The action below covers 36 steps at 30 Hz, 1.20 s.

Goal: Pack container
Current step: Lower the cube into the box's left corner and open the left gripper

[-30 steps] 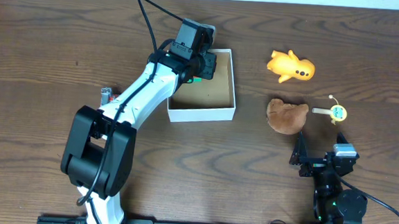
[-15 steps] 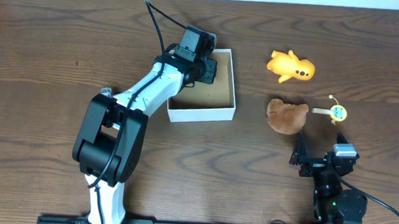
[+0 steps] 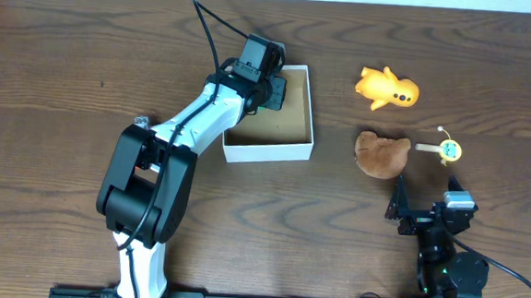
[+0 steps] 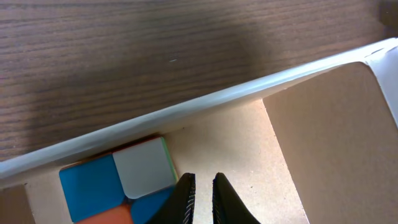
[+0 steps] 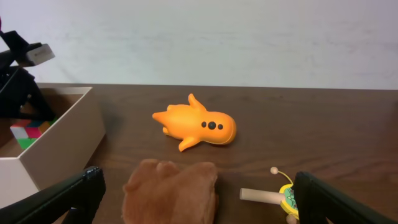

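Box: the white cardboard box (image 3: 267,150) sits left of the table's centre, brown inside showing.
Packed: one coloured cube (image 4: 118,183) lies in a corner of the box floor.
Left out: an orange toy (image 3: 388,88), a brown plush (image 3: 381,152) and a small yellow toy on a stick (image 3: 447,151) lie on the table (image 3: 57,81), well right of the box; by this count the job is barely begun.
Left arm: stretched over the box, the left gripper (image 4: 202,193) just above the cube, fingers nearly together, holding nothing.
Right arm: low at the near edge, the right gripper (image 5: 198,186) spread wide and empty, facing the plush.
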### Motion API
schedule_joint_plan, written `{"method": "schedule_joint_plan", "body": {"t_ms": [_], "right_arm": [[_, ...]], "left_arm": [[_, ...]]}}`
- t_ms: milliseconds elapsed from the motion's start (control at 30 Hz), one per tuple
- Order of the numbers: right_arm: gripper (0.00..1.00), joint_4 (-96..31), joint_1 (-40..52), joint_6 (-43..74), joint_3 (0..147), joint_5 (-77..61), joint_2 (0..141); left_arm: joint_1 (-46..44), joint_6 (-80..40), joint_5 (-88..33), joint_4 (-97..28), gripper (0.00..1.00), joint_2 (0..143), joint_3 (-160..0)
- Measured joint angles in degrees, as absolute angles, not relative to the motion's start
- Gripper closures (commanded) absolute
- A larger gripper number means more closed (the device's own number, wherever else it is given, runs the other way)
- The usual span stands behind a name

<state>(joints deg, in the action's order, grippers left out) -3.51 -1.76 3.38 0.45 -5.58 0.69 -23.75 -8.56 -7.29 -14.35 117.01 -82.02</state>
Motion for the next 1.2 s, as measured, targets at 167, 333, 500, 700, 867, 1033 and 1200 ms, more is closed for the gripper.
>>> {"method": "schedule_joint_plan", "body": {"t_ms": [167,333,500,700,867,1033,1200], "right_arm": [[0.01,-3.5,-1.8,3.4,0.4,-5.6,0.7],[0.01,-3.5,-1.8,3.4,0.4,-5.6,0.7],[0.01,-3.5,-1.8,3.4,0.4,-5.6,0.7],[0.01,-3.5,-1.8,3.4,0.4,-5.6,0.7],[0.01,-3.5,-1.8,3.4,0.4,-5.6,0.7],[0.01,-3.5,-1.8,3.4,0.4,-5.6,0.7],[0.01,-3.5,-1.8,3.4,0.4,-5.6,0.7]], "left_arm": [[-23.7,-8.6,-7.3,-14.3,0.88,117.0,-82.0],[-23.8,-8.5,-8.1,-14.3,0.88,117.0,-82.0],[-23.8,-8.6,-8.6,-14.3,0.88,117.5,-82.0],[-23.8,-8.6,-8.5,-14.4,0.88,120.1,-82.0],[-23.8,-8.6,-6.4,-14.5,0.88,120.2,-82.0],[-23.9,-8.5,-4.0,-14.5,0.88,120.2,-82.0],[-23.9,-8.5,-0.2,-14.5,0.88,119.1,-82.0]]}}
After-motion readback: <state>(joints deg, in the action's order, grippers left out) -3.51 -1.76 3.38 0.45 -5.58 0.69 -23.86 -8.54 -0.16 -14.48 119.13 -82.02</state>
